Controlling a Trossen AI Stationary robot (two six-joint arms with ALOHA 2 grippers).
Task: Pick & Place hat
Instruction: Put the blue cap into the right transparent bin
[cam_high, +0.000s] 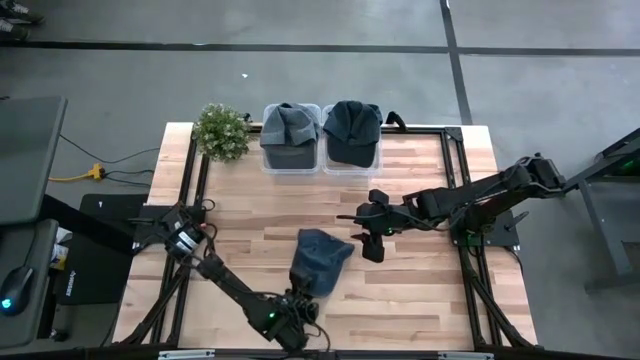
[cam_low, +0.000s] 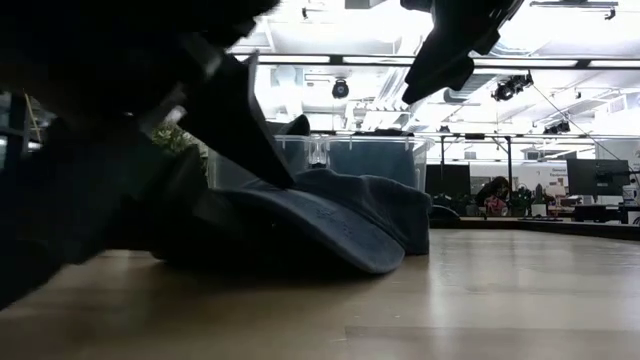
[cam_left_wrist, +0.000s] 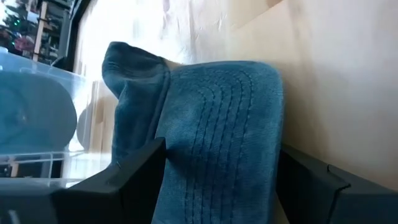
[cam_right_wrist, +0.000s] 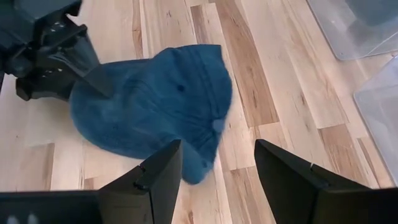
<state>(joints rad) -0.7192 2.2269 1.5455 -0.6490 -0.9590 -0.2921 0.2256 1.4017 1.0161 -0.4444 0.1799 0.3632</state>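
A wooden table (cam_high: 420, 290) is seen from above, framed by dark rails. At its far edge two clear bins (cam_high: 291, 158) are set side by side, the left one topped by a grey hat (cam_high: 289, 123) and the right one by a darker hat (cam_high: 352, 128); a small potted plant (cam_high: 222, 131) is placed just left of them. A blue cap (cam_high: 320, 260) is laid on the boards near the table's middle, toward the near edge, with its brim pointed at the near side. The left gripper (cam_high: 298, 303) is held at that brim, and in its wrist view the brim is between its open fingers (cam_left_wrist: 134, 180). The right gripper (cam_high: 372, 245) is held just right of the cap, apart from it, with its jaws spread.
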